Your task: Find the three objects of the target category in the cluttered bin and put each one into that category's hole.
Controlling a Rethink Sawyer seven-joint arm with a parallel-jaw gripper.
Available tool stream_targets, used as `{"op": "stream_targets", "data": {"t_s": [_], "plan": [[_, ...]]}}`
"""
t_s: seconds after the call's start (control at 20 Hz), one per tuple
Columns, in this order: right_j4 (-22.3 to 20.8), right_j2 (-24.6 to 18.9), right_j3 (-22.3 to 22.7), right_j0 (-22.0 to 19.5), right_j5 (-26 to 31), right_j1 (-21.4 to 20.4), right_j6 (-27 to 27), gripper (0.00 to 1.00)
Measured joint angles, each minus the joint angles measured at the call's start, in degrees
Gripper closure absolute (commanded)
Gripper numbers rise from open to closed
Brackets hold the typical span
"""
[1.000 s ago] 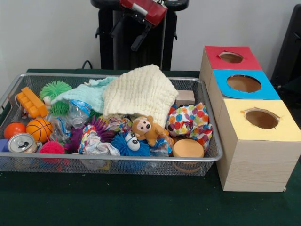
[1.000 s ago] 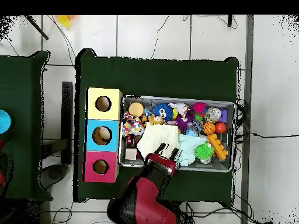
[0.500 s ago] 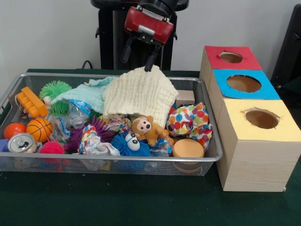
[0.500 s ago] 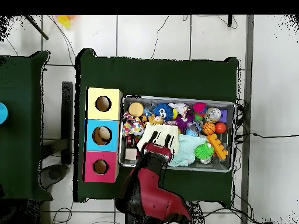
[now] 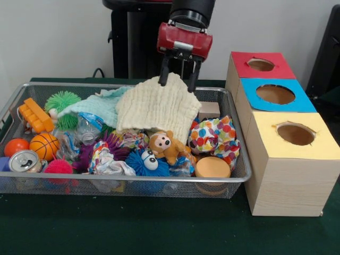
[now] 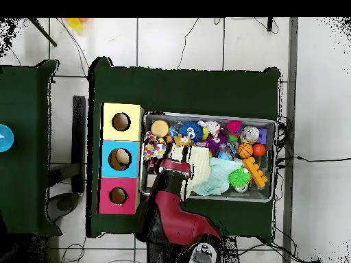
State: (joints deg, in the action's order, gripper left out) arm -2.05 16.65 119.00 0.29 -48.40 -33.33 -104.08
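- The hand (image 5: 178, 81) hangs spread wide, empty, fingertips straddling the peak of the cream cloth (image 5: 156, 106).
- That cloth lies heaped in the wire bin (image 5: 133, 183), among toys.
- Three boxes (image 5: 287, 154) with holes stand beside the bin.

Front and top-down views, both on the bin (image 5: 16, 98).

The cream waffle-knit cloth (image 5: 158, 105) lies beside a pale mint cloth (image 5: 98, 106). The crumpled fabric (image 5: 214, 136) is white with multicoloured polka dots. The spiky ball (image 5: 62, 101) is green, the googly-eyed one (image 5: 146, 162) blue, the basketball (image 5: 44, 146) orange with black lines. The teddy bear (image 5: 166, 146) is tan. The box tops are red (image 5: 261, 65), blue (image 5: 275, 94) and yellow (image 5: 295, 134).
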Motion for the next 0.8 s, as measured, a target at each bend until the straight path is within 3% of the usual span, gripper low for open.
{"op": "stream_targets", "data": {"t_s": [0.55,0.8], "plan": [[-2.76,-3.45,-4.83,-2.44,-6.66,4.2,-0.51,0.0],[-3.75,-4.78,-6.83,-3.91,-6.78,6.27,-0.52,0.0]]}}
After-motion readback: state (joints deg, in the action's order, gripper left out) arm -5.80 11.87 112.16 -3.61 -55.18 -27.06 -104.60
